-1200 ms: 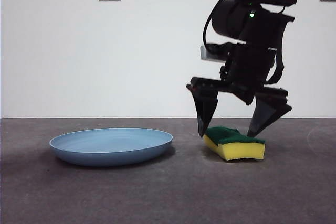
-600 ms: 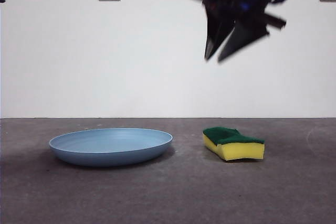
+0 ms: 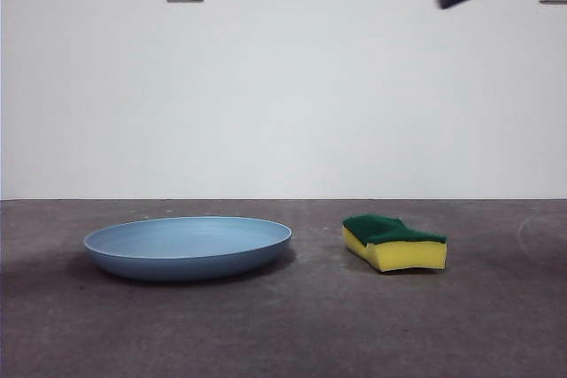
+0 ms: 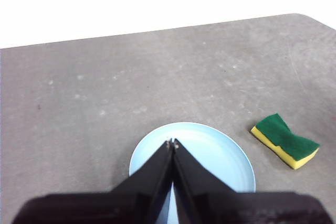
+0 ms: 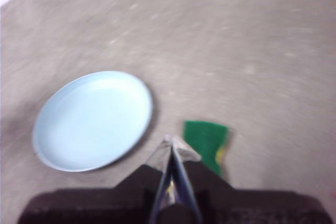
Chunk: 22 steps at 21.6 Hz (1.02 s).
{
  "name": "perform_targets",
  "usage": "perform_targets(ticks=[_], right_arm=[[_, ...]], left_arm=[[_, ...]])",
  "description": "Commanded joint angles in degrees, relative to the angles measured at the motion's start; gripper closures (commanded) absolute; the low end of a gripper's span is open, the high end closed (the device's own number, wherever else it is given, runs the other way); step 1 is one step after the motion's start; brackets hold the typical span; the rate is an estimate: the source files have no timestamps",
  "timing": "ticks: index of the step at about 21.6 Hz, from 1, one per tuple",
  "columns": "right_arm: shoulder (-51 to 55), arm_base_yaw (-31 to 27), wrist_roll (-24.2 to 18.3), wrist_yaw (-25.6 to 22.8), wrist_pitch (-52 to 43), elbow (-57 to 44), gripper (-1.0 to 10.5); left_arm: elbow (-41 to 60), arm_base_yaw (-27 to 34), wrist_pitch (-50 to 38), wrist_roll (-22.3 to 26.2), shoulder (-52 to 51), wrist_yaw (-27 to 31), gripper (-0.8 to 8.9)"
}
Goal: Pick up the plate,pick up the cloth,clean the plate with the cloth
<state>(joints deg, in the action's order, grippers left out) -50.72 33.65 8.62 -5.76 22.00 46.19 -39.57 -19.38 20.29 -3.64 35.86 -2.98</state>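
Currently, one light-blue plate (image 3: 188, 247) and one yellow-green sponge (image 3: 395, 242) rest on the grey counter (image 3: 292, 325), the sponge at the plate's 3 o'clock, apart. Two grippers, left gripper (image 4: 171, 142) and right gripper (image 5: 172, 141), hang high, jaws pressed together, empty.

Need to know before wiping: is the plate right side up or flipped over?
Right side up. The light-blue plate rests on its base on the table, hollow facing up; nothing visible inside.
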Motion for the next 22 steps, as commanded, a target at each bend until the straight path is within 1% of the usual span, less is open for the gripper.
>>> perform_targets(ticks=[1, 4, 5, 6, 8, 9, 20, 22], right_arm=[[7.32, 0.85, 2.29, -3.78, -1.88, -7.34, 9.6], [15.39, 1.42, 2.27, -3.82, -1.90, -13.22, 9.6], [16.74, 1.38, 2.27, -3.85, -1.31, -13.81, 9.5], [17.16, 1.27, 2.32, -4.15, -0.59, -13.81, 9.5], [17.42, 1.29, 2.67, -5.11, -0.50, -13.81, 9.5], [17.40, 1.29, 2.54, -5.11, -0.48, -13.81, 9.5], [17.40, 1.29, 2.47, -5.09, -0.48, -13.81, 9.5], [17.40, 1.29, 2.47, -5.09, -0.48, -13.81, 9.5]], left_arm=[[6.10, -0.15, -6.19, -0.90, -0.87, -0.26, 8.21], [15.96, -0.20, -17.42, -4.35, -3.41, -1.75, 8.21], [17.75, -0.20, -19.02, -5.18, -3.63, -1.75, 8.21], [18.14, -0.20, -18.60, -5.53, -3.63, -1.88, 8.21], [18.12, -0.20, -17.33, -7.37, -3.61, -4.15, 8.17], [18.12, -0.20, -17.27, -7.32, -3.61, -4.76, 8.17], [18.12, -0.17, -17.05, -7.32, -3.37, -4.63, 8.17], [18.12, -0.48, -15.76, -7.26, -3.87, -4.68, 8.17]])
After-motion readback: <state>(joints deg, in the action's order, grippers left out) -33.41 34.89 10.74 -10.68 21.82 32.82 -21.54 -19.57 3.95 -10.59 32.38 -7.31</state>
